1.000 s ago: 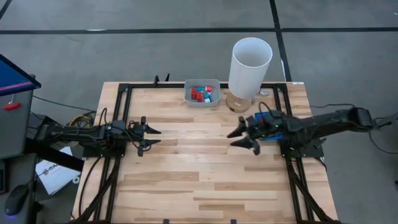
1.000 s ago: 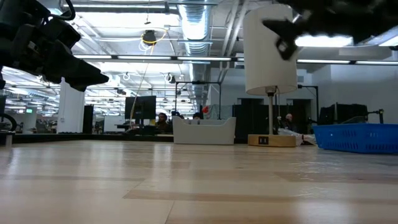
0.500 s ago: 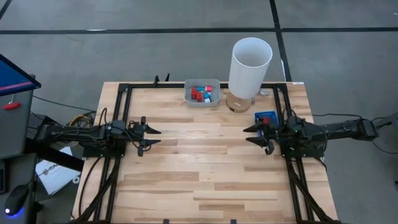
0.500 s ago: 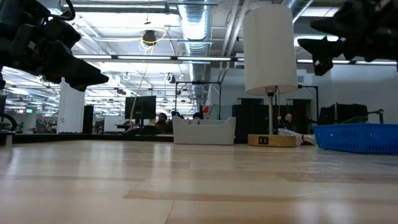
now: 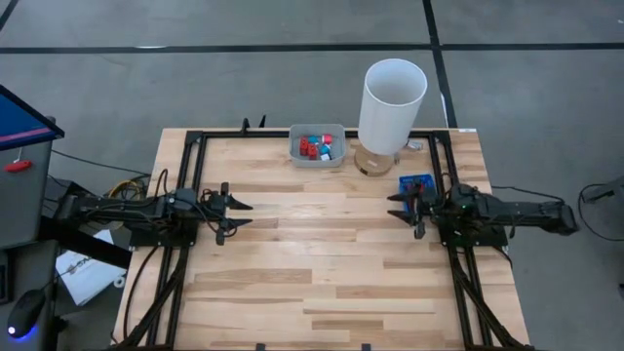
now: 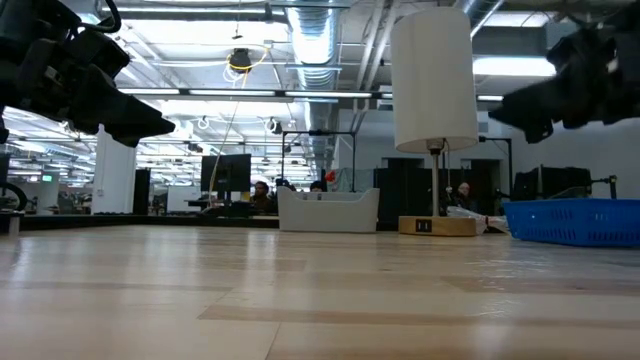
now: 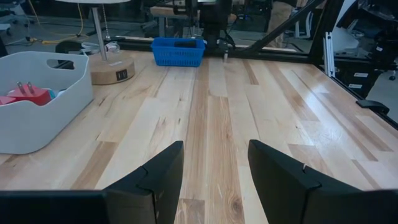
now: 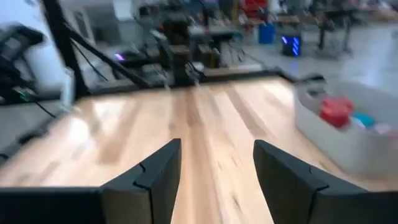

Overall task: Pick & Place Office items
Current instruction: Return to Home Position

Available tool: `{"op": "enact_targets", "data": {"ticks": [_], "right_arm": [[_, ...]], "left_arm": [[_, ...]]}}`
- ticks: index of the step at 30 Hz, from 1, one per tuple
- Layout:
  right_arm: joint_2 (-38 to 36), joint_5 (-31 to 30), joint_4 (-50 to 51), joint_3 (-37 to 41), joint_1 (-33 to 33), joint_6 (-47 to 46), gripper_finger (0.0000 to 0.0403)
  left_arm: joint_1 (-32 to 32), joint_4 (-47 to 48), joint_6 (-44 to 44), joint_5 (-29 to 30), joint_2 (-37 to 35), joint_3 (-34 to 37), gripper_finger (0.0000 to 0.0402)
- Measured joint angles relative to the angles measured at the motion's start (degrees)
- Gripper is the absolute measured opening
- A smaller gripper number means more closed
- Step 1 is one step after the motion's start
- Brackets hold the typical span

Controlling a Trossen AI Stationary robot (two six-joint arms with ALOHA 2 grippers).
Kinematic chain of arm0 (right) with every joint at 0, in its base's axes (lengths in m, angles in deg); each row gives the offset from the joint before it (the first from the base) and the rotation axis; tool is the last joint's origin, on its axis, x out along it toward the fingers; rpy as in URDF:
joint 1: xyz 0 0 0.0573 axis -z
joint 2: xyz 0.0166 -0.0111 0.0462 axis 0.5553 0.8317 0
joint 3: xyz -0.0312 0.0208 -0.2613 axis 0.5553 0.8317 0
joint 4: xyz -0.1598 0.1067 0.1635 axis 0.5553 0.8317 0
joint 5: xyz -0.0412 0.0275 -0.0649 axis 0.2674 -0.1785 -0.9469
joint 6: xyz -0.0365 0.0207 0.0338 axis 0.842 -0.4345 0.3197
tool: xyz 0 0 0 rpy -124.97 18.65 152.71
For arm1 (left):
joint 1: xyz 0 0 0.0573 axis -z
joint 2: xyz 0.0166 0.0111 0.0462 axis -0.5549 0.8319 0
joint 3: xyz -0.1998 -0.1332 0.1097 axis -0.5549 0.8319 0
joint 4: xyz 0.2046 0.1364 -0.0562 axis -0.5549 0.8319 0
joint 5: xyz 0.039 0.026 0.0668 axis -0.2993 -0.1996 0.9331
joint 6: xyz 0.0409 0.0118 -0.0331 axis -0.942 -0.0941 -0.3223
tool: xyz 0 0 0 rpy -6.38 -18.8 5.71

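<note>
The office items [image 5: 314, 146], small red, blue and white pieces, lie in the shallow grey tray [image 5: 295, 156] at the table's far edge. In the left wrist view a red piece [image 7: 28, 94] shows above the tray's wall [image 7: 37, 118]; the right wrist view shows another red piece [image 8: 337, 111]. My left gripper [image 5: 250, 214] hangs open above the table's left half, pointing right. My right gripper [image 5: 394, 208] hangs open above the right half, pointing left, next to the flat blue tray [image 5: 417, 183]. Neither holds anything.
A lamp with a tall white shade [image 5: 393, 102] stands on a wooden base [image 7: 112, 67] between the grey tray and the blue tray [image 6: 575, 220]. Bare wood spans the table's middle and near half [image 5: 312, 273]. A black frame edges the table [image 5: 175, 162].
My right arm has drawn back toward the table's right edge and sunk lower, its gripper moving from near the table's middle to beside the blue tray. Its fingers have stayed open. The left arm has kept still.
</note>
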Motion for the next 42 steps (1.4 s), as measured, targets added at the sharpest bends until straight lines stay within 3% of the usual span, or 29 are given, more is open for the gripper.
{"op": "enact_targets", "data": {"ticks": [14,25,42], "right_arm": [[-4.14,0.2,2.55,0.04,2.92,-2.81,0.0186],[-2.89,0.38,2.59,0.07,2.75,-18.82,0.0179],[-2.89,0.38,2.59,0.09,2.75,-19.34,0.0182]], "left_arm": [[0.0,-0.4,0.0,0.0,-0.01,0.0,0.0176],[0.0,-0.41,0.0,0.0,0.0,0.0,0.0176],[0.0,-0.39,0.0,0.0,0.0,0.0,0.0176]]}}
